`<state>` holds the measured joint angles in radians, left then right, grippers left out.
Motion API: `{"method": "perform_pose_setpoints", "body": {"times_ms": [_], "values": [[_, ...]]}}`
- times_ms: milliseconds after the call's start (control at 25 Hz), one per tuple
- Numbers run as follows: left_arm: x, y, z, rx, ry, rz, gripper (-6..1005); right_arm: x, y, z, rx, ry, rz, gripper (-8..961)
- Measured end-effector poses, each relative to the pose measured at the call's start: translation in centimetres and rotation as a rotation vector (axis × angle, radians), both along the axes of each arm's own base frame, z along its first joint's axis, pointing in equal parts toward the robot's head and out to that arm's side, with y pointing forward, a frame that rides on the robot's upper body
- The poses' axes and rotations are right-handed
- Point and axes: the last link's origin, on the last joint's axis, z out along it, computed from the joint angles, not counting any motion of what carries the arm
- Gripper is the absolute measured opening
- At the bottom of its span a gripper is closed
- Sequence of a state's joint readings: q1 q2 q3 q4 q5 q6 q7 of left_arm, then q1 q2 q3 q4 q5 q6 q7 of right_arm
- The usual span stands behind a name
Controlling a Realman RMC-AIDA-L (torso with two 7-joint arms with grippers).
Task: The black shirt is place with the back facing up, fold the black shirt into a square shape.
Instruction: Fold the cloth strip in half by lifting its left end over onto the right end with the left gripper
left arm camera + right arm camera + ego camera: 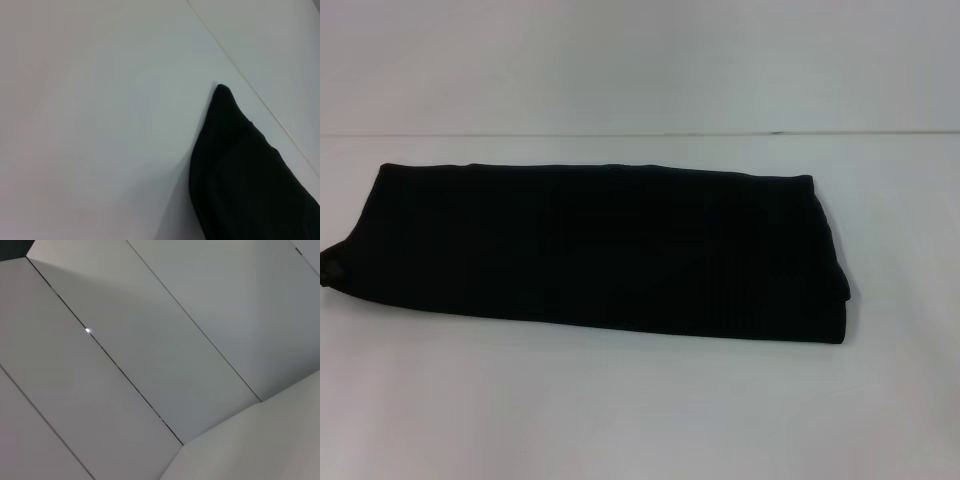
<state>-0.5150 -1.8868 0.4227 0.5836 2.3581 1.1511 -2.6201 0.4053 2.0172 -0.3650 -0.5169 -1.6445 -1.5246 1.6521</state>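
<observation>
The black shirt (600, 250) lies on the white table (620, 410), folded into a long horizontal band that runs from the left edge of the head view to right of centre. Its plain, faintly ribbed side faces up. One pointed end of the black shirt (245, 175) shows in the left wrist view. Only the left gripper appears, at the left edge of the head view.
The table's far edge (640, 134) meets a pale wall behind the shirt. The right wrist view shows only white panels (150, 365) with dark seams and a table corner (260, 445).
</observation>
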Motion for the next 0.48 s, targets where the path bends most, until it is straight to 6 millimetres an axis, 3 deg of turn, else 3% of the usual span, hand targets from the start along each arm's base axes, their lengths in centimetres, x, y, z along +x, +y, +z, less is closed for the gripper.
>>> {"method": "perform_pose_setpoints", "body": {"times_ms": [480], "values": [[-1.2,-0.6,1.1,0.029,0.025,0.076,54,0.0,-0.1,-0.1,-0.001,0.002,0.000,942]]}}
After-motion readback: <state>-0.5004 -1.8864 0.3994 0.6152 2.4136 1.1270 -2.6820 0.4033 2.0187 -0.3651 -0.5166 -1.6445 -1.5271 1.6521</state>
